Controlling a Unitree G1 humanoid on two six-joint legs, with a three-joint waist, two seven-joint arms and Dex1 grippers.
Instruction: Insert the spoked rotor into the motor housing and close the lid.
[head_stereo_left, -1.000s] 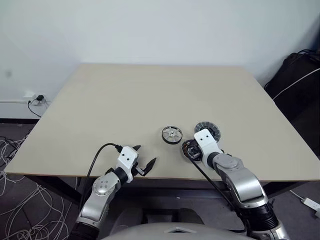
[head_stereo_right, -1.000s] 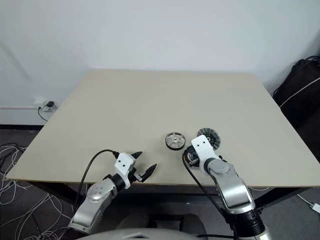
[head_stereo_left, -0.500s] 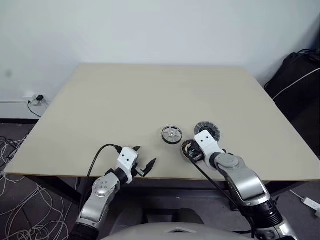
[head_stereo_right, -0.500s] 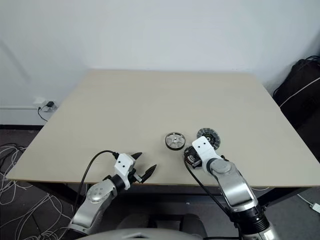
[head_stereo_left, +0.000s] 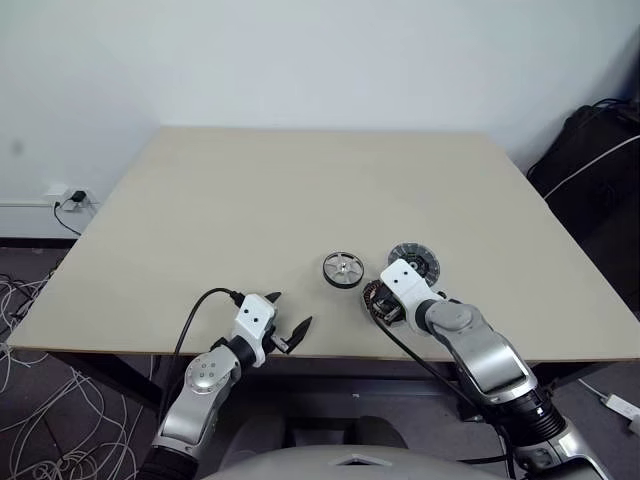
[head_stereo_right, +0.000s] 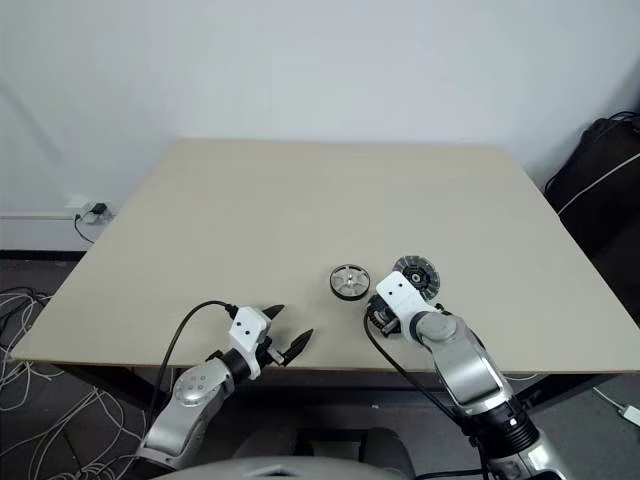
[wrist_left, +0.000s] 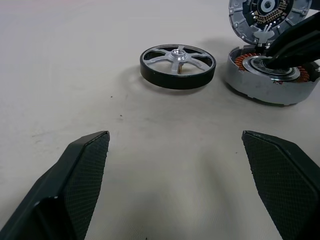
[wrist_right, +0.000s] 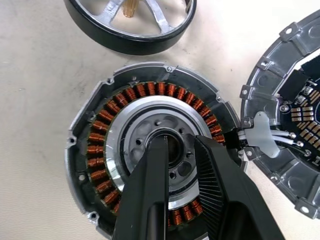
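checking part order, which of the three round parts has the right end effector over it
The motor housing, the one ringed with copper windings, between the spoked rotor and the lid.

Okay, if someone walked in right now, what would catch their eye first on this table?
Probably the motor housing near the table's front edge, its copper windings bared, with the right pincer poised over its silvery centre, fingers nearly together. Beside it lie the spoked rotor and the lid, while the left pincer waits open at the edge.

spoked rotor (head_stereo_left: 343, 270) left of motor housing (wrist_right: 152, 160)
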